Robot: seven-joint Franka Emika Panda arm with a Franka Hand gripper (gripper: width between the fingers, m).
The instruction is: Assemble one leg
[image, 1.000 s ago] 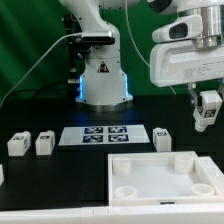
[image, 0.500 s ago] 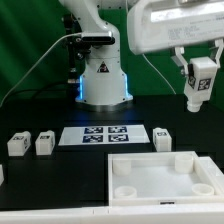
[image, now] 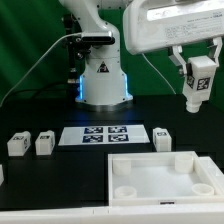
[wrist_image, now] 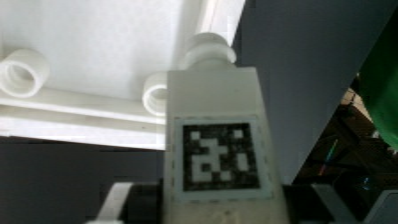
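My gripper (image: 199, 66) is shut on a leg (image: 195, 92), a small white block with a black-and-white tag. It holds the leg tilted in the air at the exterior view's right, well above the white tray (image: 160, 158). In the wrist view the leg (wrist_image: 217, 120) fills the middle, pinched between my fingers (wrist_image: 125, 200), with its round peg end pointing away over the tray's edge (wrist_image: 71, 105). Three more legs lie on their sides on the table: two at the exterior view's left (image: 18, 143) (image: 44, 143) and one beside the tray's far corner (image: 162, 137).
The marker board (image: 105, 135) lies flat in the middle of the black table. The arm's white base (image: 104, 82) stands behind it. The tray has round sockets in its corners (image: 125, 169).
Since a second ago my gripper has risen with the leg, which is now higher above the tray. Over the last half second it has kept moving, but more slowly.
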